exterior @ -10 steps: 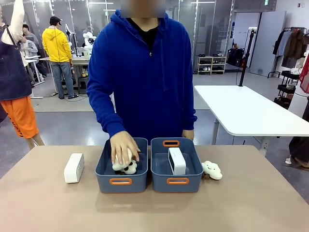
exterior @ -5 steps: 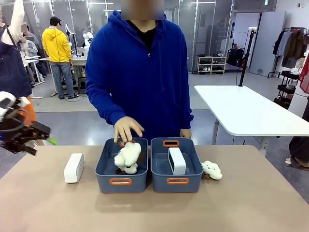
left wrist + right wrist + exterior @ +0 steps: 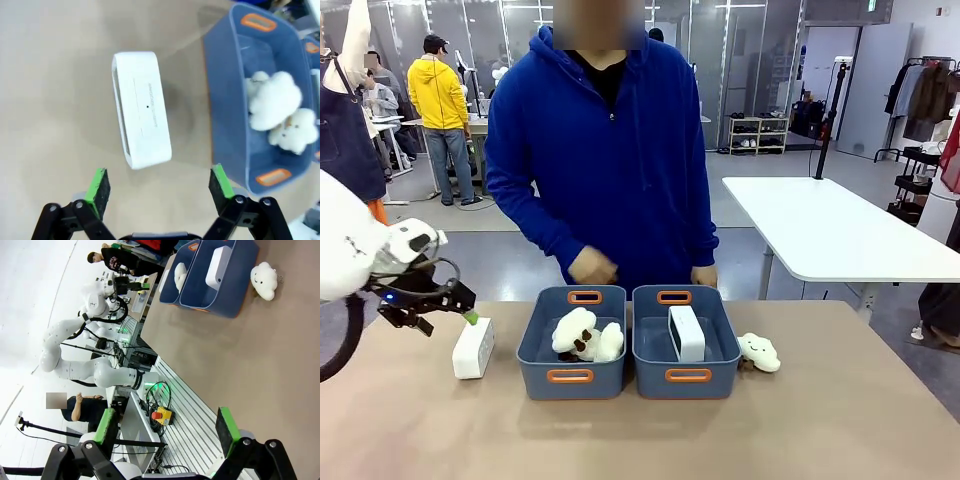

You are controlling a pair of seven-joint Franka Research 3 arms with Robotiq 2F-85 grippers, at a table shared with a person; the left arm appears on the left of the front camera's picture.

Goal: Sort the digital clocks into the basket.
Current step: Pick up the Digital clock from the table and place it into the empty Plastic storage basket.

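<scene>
One white digital clock lies on the table left of the two bins. My left gripper hovers open just above and left of it. In the left wrist view the same clock lies ahead of the open gripper, clear of both green pads. A second digital clock stands inside the right-hand basket, and it shows again in the right wrist view as the clock in the basket. My right gripper is open and empty, far from the table's things.
The left bin holds two cream plush toys. Another cloud plush lies on the table right of the basket. The person stands behind the bins with hands held near the far table edge.
The person's hand has left the plush in the left bin and pulled back. My left arm has swung in from the left and come down near the clock.
</scene>
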